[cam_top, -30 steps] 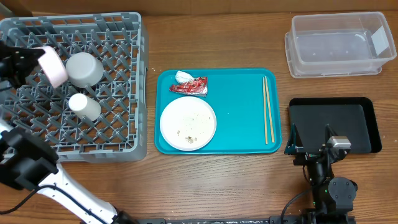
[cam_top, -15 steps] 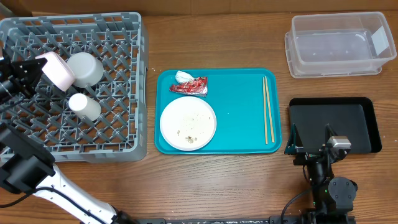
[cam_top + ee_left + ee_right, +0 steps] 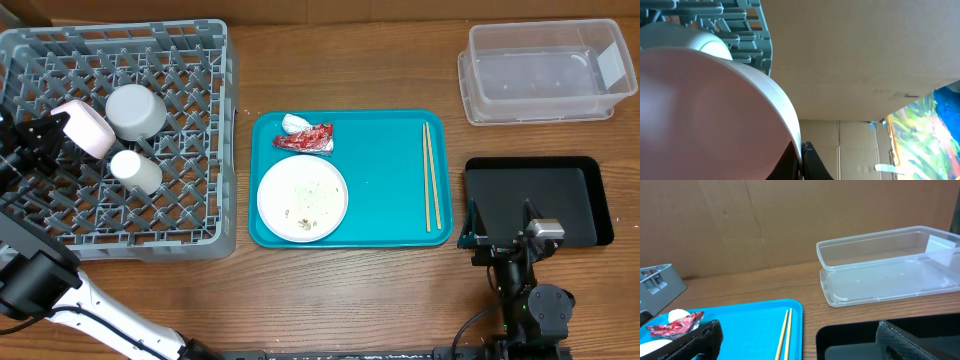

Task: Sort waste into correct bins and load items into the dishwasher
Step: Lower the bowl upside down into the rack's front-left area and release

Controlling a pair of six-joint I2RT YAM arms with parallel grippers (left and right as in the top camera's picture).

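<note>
The grey dish rack (image 3: 190, 215) stands at the left. It holds an upturned pale bowl (image 3: 135, 109) and a small white cup (image 3: 136, 172). My left gripper (image 3: 57, 130) is shut on a pale pink bowl (image 3: 88, 127) and holds it tilted over the rack's left side. That bowl fills the lower left of the left wrist view (image 3: 705, 115). The white plate (image 3: 303, 197) with food scraps, the red wrapper (image 3: 306, 138), the white tissue (image 3: 293, 123) and the chopsticks (image 3: 430, 175) lie on the teal tray (image 3: 385, 215). My right gripper (image 3: 800, 347) is open and empty by the black tray (image 3: 590, 170).
The clear tub (image 3: 545, 70) stands at the back right, behind the black tray. In the right wrist view the tub (image 3: 890, 265), the chopsticks (image 3: 785, 335) and the wrapper (image 3: 672, 326) lie ahead. A cardboard wall runs along the back.
My left gripper has moved the pink bowl down and toward the front, lower over the rack beside the upturned bowl. The right arm has not moved.
</note>
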